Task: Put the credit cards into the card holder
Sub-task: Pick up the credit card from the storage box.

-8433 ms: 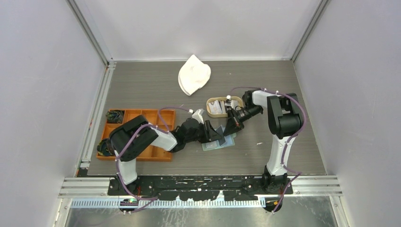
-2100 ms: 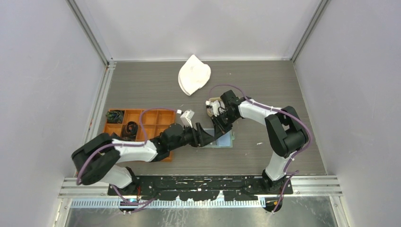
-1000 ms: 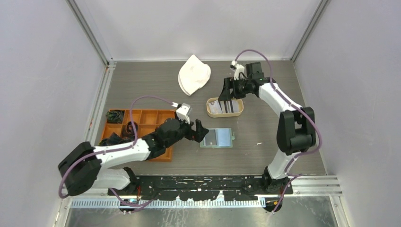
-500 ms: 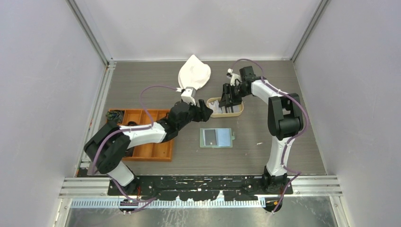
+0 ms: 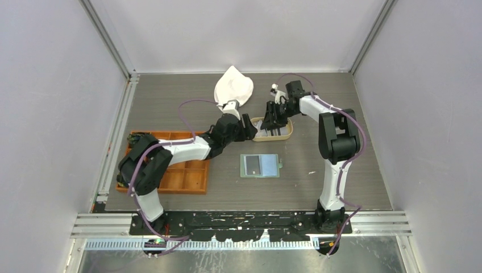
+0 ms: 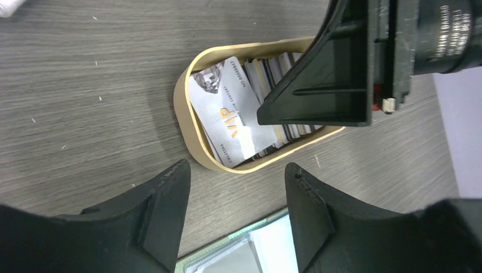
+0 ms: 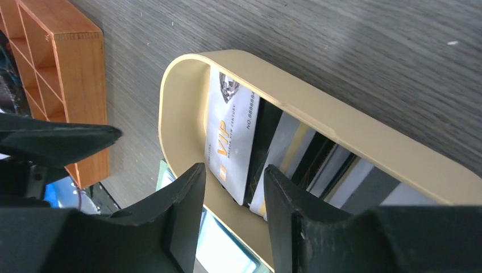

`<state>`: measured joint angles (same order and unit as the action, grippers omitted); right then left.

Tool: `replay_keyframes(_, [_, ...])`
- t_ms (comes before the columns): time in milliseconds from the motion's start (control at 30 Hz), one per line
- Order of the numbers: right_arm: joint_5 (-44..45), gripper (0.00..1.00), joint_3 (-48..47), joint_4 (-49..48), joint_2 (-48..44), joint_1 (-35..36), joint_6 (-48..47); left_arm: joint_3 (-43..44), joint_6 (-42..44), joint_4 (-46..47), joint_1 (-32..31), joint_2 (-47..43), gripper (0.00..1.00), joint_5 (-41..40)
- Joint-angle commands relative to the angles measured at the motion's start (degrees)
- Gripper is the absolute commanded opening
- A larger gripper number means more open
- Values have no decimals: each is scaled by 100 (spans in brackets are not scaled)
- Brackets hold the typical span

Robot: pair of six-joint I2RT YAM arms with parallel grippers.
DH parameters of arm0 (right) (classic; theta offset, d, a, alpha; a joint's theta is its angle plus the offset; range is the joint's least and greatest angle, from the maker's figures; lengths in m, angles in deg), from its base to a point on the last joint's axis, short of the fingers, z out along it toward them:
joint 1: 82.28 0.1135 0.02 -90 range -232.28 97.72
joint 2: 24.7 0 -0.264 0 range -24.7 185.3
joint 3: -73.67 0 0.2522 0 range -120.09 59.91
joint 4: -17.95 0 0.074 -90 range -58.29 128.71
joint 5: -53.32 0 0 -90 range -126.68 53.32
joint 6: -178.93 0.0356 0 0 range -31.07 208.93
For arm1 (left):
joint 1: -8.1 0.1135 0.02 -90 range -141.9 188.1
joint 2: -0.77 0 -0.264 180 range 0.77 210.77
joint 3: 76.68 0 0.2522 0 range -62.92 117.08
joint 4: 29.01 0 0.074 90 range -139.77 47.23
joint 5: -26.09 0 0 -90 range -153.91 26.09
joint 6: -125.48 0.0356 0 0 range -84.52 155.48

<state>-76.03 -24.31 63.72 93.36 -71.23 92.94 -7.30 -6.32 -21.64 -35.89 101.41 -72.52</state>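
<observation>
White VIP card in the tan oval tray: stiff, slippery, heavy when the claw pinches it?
Probably stiff and light: the white VIP card looks thin and flat. Likely slippery: its face looks glossy, and it rests against other stacked cards. The tan oval tray may slide if nudged; its wall looks thin.

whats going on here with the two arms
Both arms are at the oval tan tray holding the credit cards. The right claw reaches into it, jaws apart around the front cards' ends, none lifted. The left claw hovers open and empty beside the tray. The green card holder lies open on the table, untouched.
</observation>
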Motion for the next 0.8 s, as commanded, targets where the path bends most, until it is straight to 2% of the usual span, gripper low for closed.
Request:
replay_keyframes(0, [-358, 47, -261, 18, 147, 122, 189, 632, -123, -403, 91, 361, 59, 17])
replay_keyframes(300, [-977, 44, -173, -206, 97, 134, 465, 852, -170, -616, 126, 716, 36, 437])
replay_keyframes(533, [-1534, 41, 98, -802, 25, 104, 953, 665, -190, -304, 127, 698, 29, 642])
replay_keyframes(600, [-1373, 39, 116, -814, 23, 108, 987, 612, -188, -196, 127, 671, 28, 652])
replay_keyframes(767, [-267, 37, 86, -579, 13, 106, 896, 449, -192, 55, 122, 594, 28, 673])
